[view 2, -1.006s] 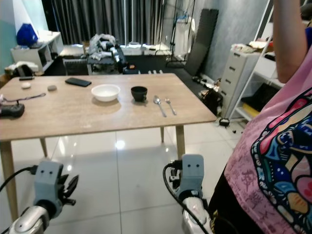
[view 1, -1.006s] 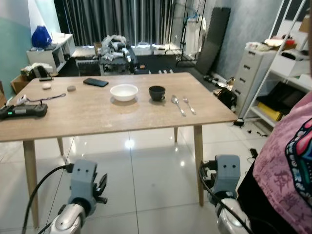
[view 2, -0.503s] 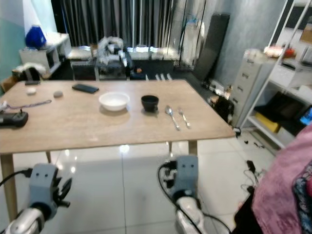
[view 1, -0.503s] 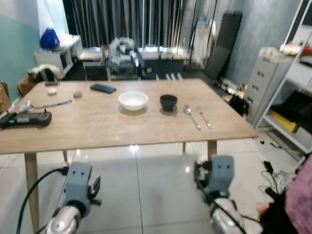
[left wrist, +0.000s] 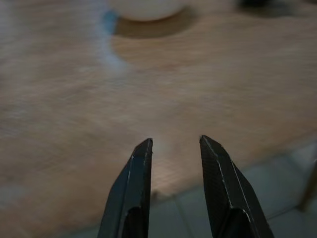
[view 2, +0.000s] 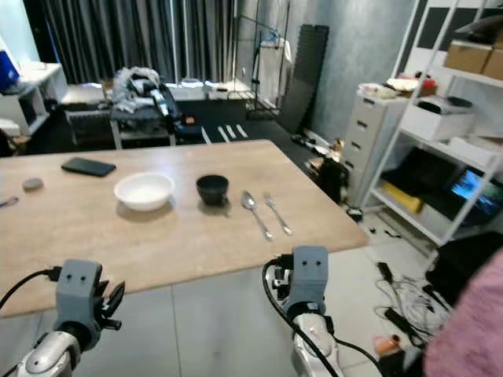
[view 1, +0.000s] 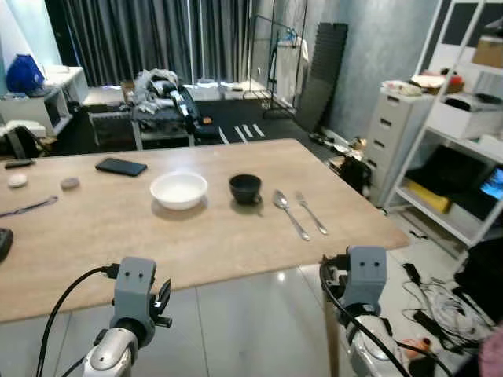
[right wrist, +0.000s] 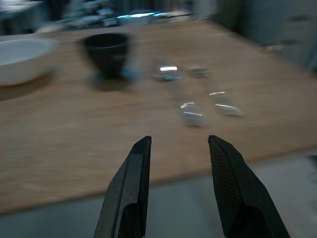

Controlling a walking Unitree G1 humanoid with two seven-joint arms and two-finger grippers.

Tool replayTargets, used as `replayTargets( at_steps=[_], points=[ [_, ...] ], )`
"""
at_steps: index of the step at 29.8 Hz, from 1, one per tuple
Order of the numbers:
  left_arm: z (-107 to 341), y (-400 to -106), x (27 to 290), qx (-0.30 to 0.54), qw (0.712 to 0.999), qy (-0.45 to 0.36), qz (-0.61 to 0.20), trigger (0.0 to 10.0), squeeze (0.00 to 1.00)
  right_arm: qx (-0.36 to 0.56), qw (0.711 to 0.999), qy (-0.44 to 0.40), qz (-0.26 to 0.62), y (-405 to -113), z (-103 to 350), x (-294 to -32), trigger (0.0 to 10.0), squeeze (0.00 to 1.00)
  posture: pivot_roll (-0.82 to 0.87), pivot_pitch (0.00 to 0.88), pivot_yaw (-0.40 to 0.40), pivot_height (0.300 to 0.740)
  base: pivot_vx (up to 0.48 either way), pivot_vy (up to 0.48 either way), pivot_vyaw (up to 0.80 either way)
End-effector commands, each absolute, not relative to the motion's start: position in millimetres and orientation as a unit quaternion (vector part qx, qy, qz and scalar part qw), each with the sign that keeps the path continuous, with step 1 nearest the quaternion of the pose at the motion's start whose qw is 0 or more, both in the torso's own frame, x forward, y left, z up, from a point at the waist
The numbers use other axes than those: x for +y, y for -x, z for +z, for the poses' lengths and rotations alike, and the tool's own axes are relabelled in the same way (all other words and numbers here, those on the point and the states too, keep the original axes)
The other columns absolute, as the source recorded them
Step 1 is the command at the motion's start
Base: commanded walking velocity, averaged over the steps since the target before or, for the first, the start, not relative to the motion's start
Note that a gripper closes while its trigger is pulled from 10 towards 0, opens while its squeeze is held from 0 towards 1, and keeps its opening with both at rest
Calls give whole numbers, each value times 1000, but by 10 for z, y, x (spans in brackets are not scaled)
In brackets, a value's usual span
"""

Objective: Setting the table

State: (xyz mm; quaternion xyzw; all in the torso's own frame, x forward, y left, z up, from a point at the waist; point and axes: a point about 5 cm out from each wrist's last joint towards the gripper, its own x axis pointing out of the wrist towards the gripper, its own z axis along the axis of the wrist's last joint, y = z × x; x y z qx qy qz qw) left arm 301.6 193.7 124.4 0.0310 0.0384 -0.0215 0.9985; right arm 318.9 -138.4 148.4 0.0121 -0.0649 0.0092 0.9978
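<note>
Both grippers sit low at the near edge of the bench, and you hold nothing in either one. Your left gripper [left wrist: 175, 144] has its fingers apart with bare wood in front of them, and your right gripper [right wrist: 178, 143] is likewise parted and empty, looking toward the cutlery.

Start with the bench [view 1: 102, 243] itself: a long wooden top with the place setting gathered toward its right half. The white bowl [view 1: 179, 189] stands near the middle, and the dark cup [view 1: 246, 188] is just beside it on the right, not touching. Right of the cup lie the spoon [view 1: 289, 212] and then the fork [view 1: 311, 212], side by side and roughly parallel, handles pointing toward you. Over on the far left part of the top are things that are no part of a setting: a black phone [view 1: 121, 166] and a small pebble-like lump [view 1: 70, 183].

My reading is that one setting looks laid already: bowl, cup, spoon and fork are all in a tidy row. What remains is not clear from this; you may still need to shift pieces into final positions or add more, and you have not reached for anything yet. Both grippers are well short of the dishes.
</note>
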Motion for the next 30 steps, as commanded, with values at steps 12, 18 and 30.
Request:
replayTargets(
  at_steps=[12, 18, 30],
  points=[
    [1435, -3011, 1960, -11, 997, -75, -23, 10000, 0, -133, 985, -46, 96, -3154, 1716, -1208, 10000, 0, 48, 43, 84, 740, 480, 0, 0],
    [1435, -2986, 1963, -12, 997, -77, -21, 10000, 0, -134, 985, -36, 106, -3171, 1730, -1126, 10000, 0, 54, 47, 84, 740, 480, 0, 0],
    [1647, -2842, 1837, -100, 981, -156, -55, 10000, 0, -126, 980, -44, 149, -3160, 1723, -1051, 10000, 0, 66, 58, 89, 740, 137, 0, 0]
  ],
)
